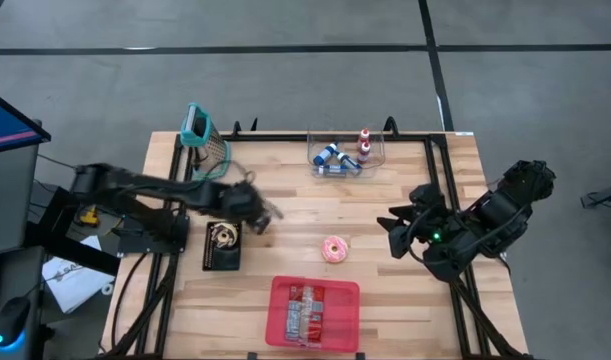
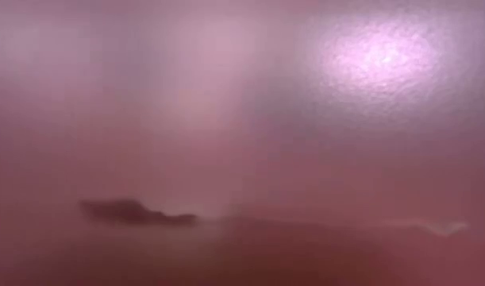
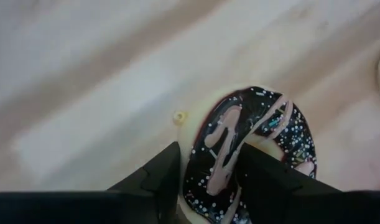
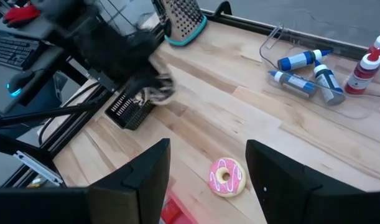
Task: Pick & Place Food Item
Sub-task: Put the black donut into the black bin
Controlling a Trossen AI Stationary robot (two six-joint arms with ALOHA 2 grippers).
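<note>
- Left gripper grips the chocolate donut, fingers pinching its ring, above the table near the black basket.
- Right gripper waits, fingers parted, empty.
- Advice: carry level, grip firm, release low.

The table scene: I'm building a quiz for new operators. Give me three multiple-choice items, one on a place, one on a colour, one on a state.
1. Where does the pink donut lie?
A in the red tray
B on bare wood
C in the black basket

2. What colour is the tray at the near edge?
A red
B blue
C green

3. What is in the left claw?
A nothing
B a bottle
C a chocolate donut

Key: B, it sits alone on the planks; A, plainly red; C, the fingers grip the dark sprinkled donut.
</note>
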